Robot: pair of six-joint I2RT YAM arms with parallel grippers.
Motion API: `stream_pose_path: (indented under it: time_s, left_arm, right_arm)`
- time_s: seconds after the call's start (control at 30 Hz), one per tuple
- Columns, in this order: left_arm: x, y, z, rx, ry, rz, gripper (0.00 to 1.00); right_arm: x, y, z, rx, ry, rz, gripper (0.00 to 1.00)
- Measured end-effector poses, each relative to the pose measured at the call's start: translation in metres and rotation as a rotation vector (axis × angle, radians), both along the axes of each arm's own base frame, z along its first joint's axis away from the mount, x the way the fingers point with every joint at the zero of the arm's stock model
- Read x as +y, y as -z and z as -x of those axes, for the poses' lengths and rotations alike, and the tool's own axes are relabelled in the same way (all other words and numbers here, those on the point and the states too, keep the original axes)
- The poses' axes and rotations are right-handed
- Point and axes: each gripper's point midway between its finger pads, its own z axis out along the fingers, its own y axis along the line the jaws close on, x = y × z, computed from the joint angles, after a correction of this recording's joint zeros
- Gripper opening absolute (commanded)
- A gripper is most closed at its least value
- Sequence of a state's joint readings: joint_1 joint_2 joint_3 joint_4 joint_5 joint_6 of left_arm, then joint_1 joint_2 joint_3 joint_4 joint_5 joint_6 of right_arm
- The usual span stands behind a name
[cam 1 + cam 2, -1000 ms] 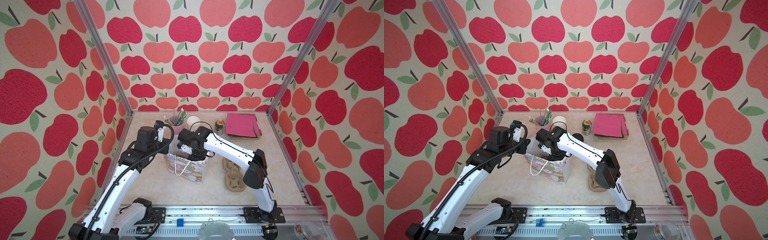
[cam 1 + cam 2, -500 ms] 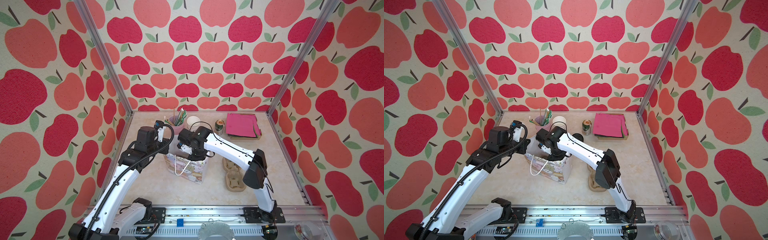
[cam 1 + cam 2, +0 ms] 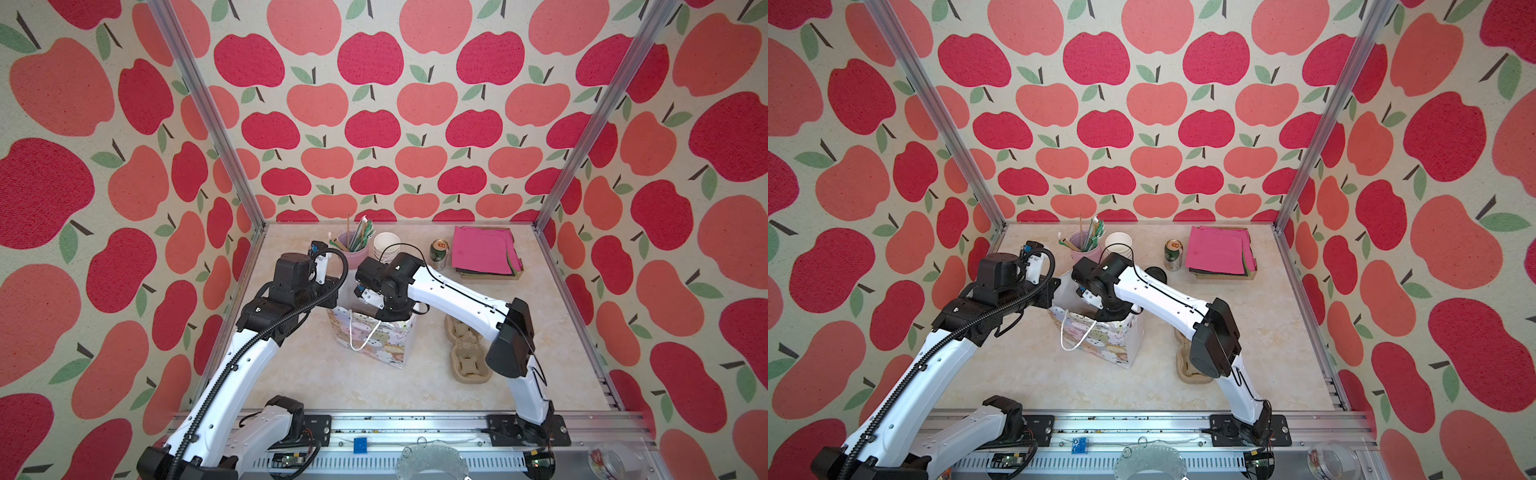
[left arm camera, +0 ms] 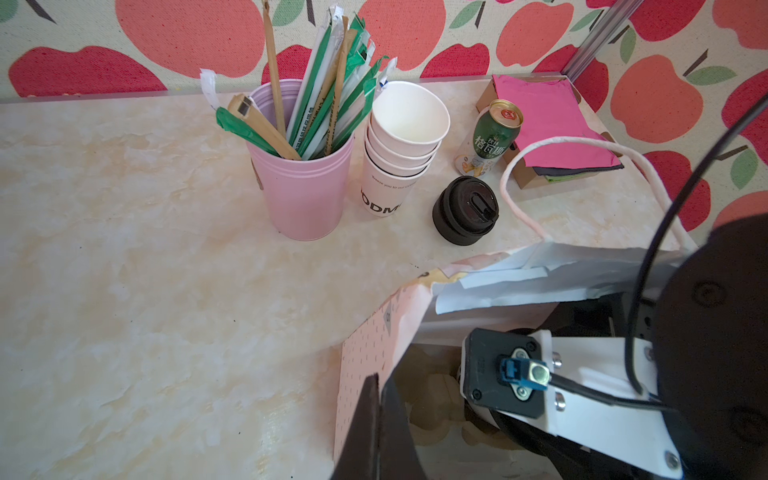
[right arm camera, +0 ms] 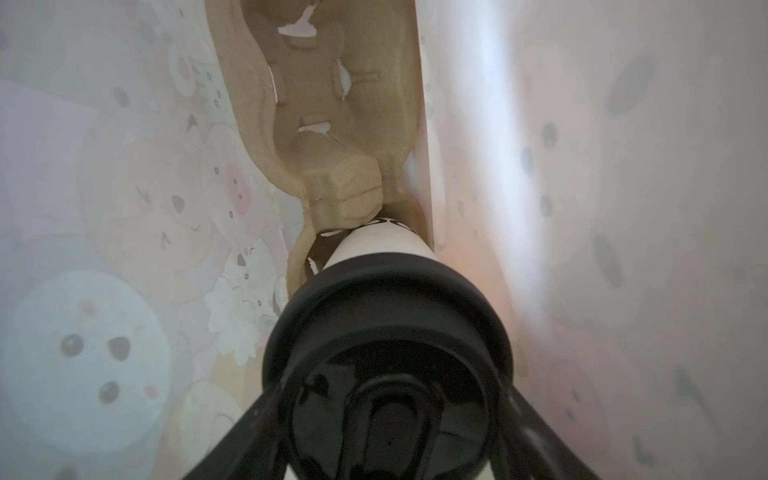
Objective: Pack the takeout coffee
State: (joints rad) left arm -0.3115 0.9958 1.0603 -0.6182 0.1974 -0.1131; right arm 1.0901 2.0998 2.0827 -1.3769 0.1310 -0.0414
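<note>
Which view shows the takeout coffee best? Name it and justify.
The right wrist view: the takeout coffee, black lid and white wall, fills the frame in the right end effector inside the gift bag. In both top views the right arm and bag hide it; the left wrist view shows only the bag's mouth.

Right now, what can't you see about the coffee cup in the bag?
- Both top views: the right arm and the gift bag hide the coffee cup.
- Right wrist view: its black lid hides the cup's base, so whether it sits in the cup carrier is unclear.
- Left wrist view: the right arm hides the cup too.
</note>
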Motion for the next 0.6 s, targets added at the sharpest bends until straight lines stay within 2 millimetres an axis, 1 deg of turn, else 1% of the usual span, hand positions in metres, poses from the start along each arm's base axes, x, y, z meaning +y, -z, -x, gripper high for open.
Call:
stream_pose_path:
  time_s: [0.33,0.6]
  left_arm:
    - [0.0006,0.0004,-0.0003,-0.001,-0.004,-0.004,0.0]
    - [-0.0001,0.0005,0.0,-0.001,-0.002,-0.005,0.0]
  right_arm:
    - [0.0,0.0,0.0,0.0,0.0,0.0,0.68]
    - [0.0,0.0,0.0,0.0,0.0,0.0,0.71]
